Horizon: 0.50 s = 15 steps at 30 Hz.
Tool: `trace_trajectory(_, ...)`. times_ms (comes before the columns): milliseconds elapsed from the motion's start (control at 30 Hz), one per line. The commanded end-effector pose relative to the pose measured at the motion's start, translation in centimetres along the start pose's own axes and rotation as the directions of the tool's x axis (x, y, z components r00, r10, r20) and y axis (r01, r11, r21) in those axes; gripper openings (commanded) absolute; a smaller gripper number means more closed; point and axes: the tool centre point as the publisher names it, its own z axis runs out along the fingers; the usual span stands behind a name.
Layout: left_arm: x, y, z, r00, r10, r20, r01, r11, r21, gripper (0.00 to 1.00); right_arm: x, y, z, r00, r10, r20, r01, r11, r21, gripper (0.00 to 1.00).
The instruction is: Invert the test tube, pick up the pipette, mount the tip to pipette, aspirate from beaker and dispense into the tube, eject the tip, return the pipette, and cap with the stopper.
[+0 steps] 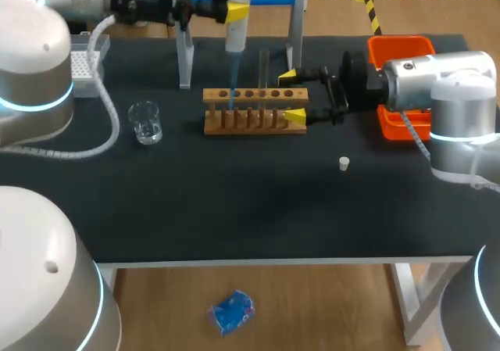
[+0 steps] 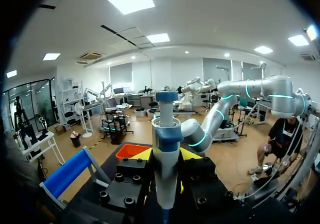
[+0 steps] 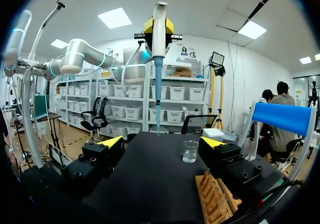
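Observation:
My left gripper is shut on the white pipette at the back of the table, and its blue tip hangs over the left end of the wooden rack. In the left wrist view the pipette stands upright between the yellow fingers. A clear test tube stands in the rack. My right gripper is open at the rack's right end, holding nothing. From the right wrist view, the pipette hangs ahead of the open right gripper. The beaker is left of the rack, and the white stopper lies to the front right.
An orange bin sits at the back right, partly behind my right arm. A white tip box is at the back left. The pipette stand with its blue top rises behind the rack.

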Motion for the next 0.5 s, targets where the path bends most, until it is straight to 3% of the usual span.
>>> trace_trajectory(33,1.0,2.4,-1.8,0.999,0.002,0.045,-0.003,0.999,0.035,0.0,0.0,0.0,0.0,1.0,0.0,0.001,0.0,1.0,0.001,1.0)
trace_trajectory(133,1.0,3.8,-2.3,0.998,-0.009,0.069,0.005,0.999,0.047,0.0,0.0,0.0,0.0,1.0,0.0,0.001,0.0,1.0,0.001,1.0)
trace_trajectory(500,1.0,3.8,-2.3,0.998,-0.009,0.069,0.005,0.999,0.047,0.0,0.0,0.0,0.0,1.0,0.0,0.001,0.0,1.0,0.001,1.0)
